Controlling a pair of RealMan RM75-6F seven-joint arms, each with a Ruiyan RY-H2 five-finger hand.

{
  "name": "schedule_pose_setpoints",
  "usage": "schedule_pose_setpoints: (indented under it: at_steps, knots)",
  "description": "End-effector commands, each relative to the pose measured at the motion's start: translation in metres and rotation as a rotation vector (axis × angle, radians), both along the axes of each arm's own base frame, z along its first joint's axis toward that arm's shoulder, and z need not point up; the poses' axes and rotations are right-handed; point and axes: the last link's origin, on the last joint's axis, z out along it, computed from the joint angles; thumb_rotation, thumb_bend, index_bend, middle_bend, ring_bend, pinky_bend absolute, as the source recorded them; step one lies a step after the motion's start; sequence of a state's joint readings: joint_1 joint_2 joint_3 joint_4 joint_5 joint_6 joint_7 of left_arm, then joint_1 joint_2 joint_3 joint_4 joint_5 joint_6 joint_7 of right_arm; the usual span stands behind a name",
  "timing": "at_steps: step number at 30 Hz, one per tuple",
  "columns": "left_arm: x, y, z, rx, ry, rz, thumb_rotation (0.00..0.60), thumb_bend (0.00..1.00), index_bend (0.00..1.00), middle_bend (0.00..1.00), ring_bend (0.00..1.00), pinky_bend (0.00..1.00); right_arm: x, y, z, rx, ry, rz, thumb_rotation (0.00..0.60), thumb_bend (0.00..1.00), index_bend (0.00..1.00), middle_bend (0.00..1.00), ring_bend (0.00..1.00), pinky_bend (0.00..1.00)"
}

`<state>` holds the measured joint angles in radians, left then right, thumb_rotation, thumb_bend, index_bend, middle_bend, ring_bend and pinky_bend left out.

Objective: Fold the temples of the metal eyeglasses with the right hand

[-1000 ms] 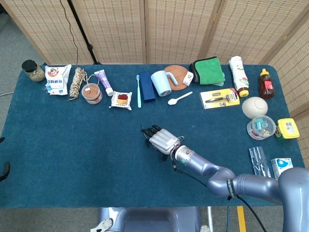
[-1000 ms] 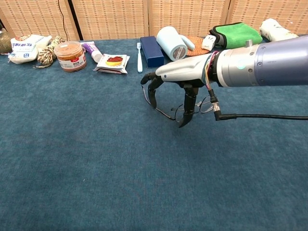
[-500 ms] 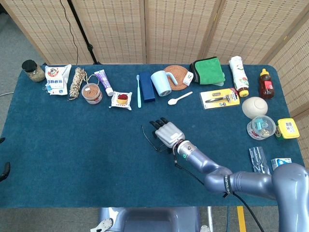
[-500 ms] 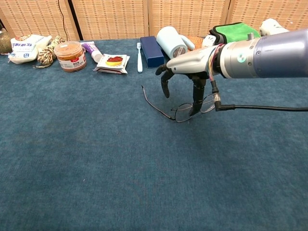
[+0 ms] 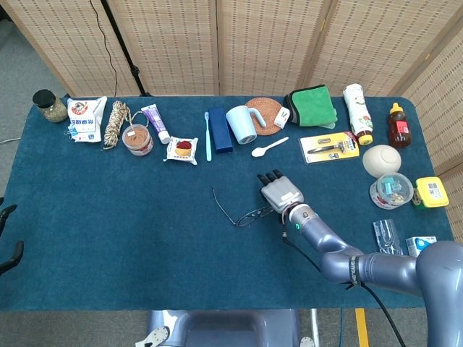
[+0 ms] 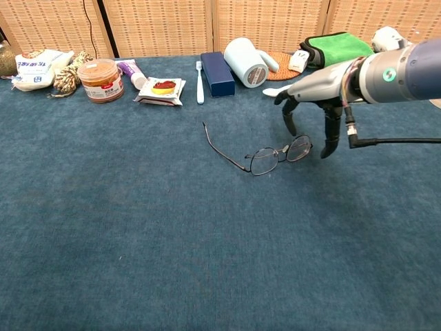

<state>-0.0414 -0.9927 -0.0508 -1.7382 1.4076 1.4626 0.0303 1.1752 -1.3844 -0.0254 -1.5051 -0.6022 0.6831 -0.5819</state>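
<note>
No print could be read in either view. The white bag (image 5: 85,119), the jar's label (image 6: 100,87) and the yellow card pack (image 5: 329,147), all beyond the right hand (image 5: 281,194), bore marks too small and blurred to make out.

thin metal eyeglasses (image 6: 265,154), one temple open, on blue cloth

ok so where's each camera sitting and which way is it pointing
Head view: high above the near edge, looking down on the whole table; shows the right hand, its arm, and part of the robot's base.
Chest view: low at the near edge, looking slantwise down across the table toward the screens; shows the right hand and forearm.
Both share: the glasses, one temple still out, the mug and green cloth.
</note>
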Motion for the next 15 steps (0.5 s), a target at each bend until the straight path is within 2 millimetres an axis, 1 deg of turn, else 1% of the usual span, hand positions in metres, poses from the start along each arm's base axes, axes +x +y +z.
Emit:
schedule_pose_setpoints:
  at_steps: [1, 7, 15]
  knots:
    - [0.0, 0.0, -0.001, -0.003, -0.003, -0.001, 0.56, 0.45, 0.13, 0.0, 0.0, 0.0, -0.007, 0.003, 0.003, 0.0, 0.012, -0.014, 0.6, 0.1, 0.39, 0.0, 0.0, 0.0]
    - [0.001, 0.001, -0.002, -0.01, -0.009, -0.007, 0.56, 0.45, 0.13, 0.0, 0.0, 0.0, -0.014, 0.011, 0.005, 0.008, 0.022, -0.034, 0.6, 0.1, 0.4, 0.0, 0.0, 0.0]
    - [0.002, 0.001, -0.003, -0.013, -0.01, -0.012, 0.561, 0.45, 0.13, 0.0, 0.0, 0.0, -0.016, 0.024, 0.008, 0.027, 0.034, -0.042, 0.6, 0.1, 0.42, 0.0, 0.0, 0.0]
